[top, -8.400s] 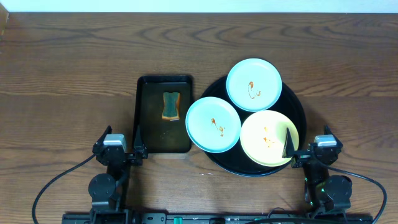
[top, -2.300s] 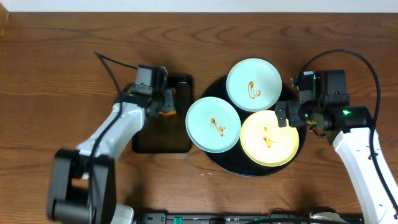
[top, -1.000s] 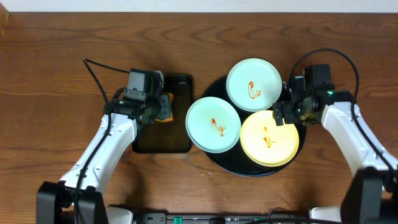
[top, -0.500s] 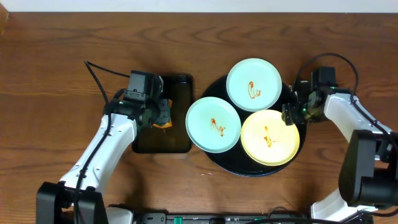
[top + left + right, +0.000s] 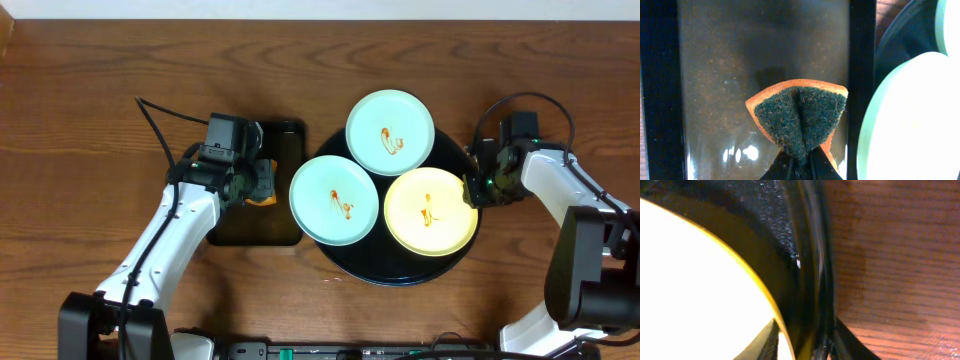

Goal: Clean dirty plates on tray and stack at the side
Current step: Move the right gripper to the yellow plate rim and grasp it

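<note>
Now that the right gripper [image 5: 468,190], closing on the large round glossy black tray [image 5: 398,272], has slid it nearer the left gripper [image 5: 257,185] pinching a green-faced orange sponge [image 5: 800,117], wiping looks ready to begin.

A brown wooden table with two black trays on it.
The table [image 5: 100,60] has wavy wood lines all over. A big round black tray [image 5: 400,276] sits on its right part. A smaller long black tray [image 5: 283,160] sits just beside it, on its left. A thin strip of wood shows between them.
</note>
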{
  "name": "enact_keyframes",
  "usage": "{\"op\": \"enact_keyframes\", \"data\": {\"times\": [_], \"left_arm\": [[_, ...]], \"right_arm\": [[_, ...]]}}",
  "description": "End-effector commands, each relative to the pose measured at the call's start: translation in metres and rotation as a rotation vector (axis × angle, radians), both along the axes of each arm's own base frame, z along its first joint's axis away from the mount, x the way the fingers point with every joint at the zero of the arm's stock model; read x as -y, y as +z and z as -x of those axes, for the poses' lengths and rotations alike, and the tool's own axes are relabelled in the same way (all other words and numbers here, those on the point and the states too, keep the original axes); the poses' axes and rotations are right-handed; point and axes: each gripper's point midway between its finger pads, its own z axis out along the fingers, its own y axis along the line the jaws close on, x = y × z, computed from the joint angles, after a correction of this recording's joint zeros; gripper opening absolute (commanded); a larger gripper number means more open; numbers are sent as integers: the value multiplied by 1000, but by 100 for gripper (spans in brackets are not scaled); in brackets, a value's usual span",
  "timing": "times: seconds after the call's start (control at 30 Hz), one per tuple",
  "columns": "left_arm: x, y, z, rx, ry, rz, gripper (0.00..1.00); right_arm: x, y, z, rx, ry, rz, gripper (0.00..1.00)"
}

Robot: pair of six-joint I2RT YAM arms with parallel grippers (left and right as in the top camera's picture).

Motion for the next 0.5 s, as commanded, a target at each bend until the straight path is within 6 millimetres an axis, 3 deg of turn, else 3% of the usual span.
{"op": "enact_keyframes", "data": {"times": [0.0, 0.13, 0.47], "left_arm": [[2, 5, 0, 9, 1, 13, 8], [2, 5, 0, 6, 12, 17, 8], [3, 5, 0, 8, 6, 18, 8]], "right_arm": [[-14, 2, -3, -2, 13, -68, 20], [-11, 1, 2, -21, 10, -51, 1], [-2, 2, 10, -68, -52, -2, 1]]}}
